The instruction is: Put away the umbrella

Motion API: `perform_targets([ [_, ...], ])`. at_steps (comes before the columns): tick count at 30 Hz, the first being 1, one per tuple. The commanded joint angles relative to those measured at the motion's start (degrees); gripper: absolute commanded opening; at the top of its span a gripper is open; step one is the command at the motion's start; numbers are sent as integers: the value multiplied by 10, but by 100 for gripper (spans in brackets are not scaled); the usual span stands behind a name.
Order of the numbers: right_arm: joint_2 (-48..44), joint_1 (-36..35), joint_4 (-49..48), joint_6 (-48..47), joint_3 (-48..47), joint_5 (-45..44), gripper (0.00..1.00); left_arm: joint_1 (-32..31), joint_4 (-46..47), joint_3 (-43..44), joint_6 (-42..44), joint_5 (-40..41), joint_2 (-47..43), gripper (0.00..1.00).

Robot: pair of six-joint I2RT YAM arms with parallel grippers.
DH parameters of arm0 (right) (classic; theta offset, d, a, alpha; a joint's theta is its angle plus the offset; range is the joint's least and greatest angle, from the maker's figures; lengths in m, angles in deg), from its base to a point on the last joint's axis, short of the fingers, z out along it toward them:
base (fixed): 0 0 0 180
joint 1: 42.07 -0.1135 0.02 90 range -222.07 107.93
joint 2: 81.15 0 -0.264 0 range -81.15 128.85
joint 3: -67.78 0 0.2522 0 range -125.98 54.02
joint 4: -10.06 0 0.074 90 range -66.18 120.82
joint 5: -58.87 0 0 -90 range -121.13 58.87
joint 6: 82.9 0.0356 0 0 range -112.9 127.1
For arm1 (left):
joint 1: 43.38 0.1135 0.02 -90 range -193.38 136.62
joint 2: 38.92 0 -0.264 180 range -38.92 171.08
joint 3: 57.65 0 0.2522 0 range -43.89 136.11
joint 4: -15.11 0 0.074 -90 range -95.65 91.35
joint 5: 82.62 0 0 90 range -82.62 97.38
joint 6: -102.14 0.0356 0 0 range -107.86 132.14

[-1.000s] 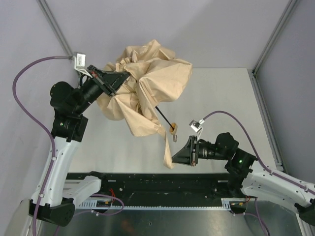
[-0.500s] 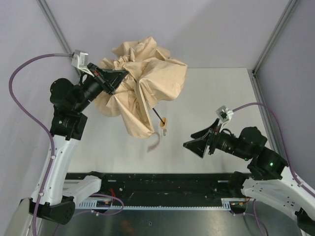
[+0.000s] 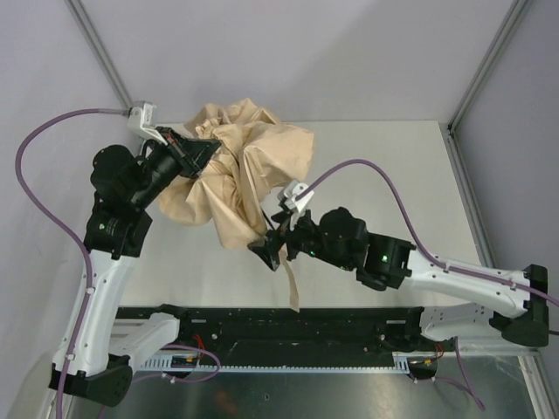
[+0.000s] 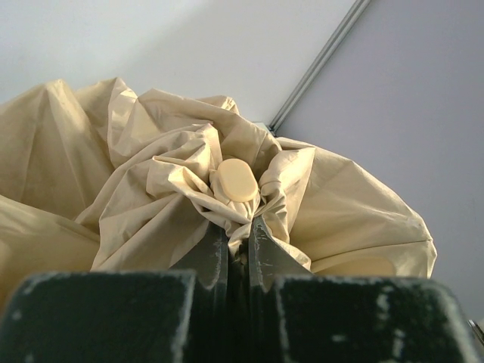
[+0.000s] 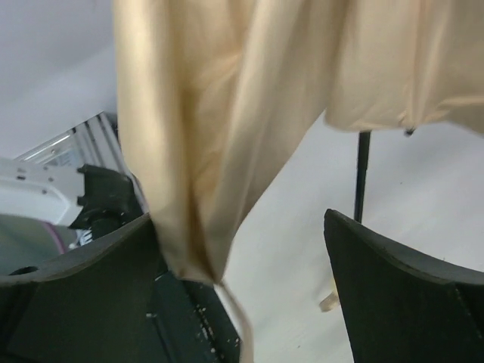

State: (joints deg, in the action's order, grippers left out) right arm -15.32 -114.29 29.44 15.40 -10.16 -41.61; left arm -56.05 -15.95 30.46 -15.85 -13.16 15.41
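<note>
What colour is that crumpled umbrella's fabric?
Plain beige-tan, no pattern; the crumpled fabric umbrella canopy shows best in the left wrist view.

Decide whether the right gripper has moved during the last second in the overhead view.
Yes. The right gripper has swung leftward, farther from the right edge of the table, and now sits at the hanging fabric of the umbrella.

The white table (image 3: 393,175) spreads beyond and to the right of the right claw (image 3: 267,250). 2 aluminium posts rise at its far corners: the left post (image 3: 98,48) up and left of the left claw (image 3: 208,150), the right post (image 3: 489,65) well right of both claws. A pale grey wall (image 3: 349,52) stands behind. A black rail (image 3: 288,325) runs along the near edge, below the right claw.
</note>
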Motion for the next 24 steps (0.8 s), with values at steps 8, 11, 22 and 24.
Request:
perform_targets([
  [8, 75, 10, -27, 28, -122, 95, 40, 3, 48, 24, 21, 20, -2, 0],
  [11, 127, -13, -38, 25, -175, 113, 36, 3, 58, 27, -6, -3, 11, 0],
  [22, 273, 5, 139, 54, -432, 209, 67, -9, 147, -70, -143, -160, 18, 0],
  [24, 250, 17, 158, 70, -414, 236, 71, -8, 193, -91, -159, -187, 13, 0],
])
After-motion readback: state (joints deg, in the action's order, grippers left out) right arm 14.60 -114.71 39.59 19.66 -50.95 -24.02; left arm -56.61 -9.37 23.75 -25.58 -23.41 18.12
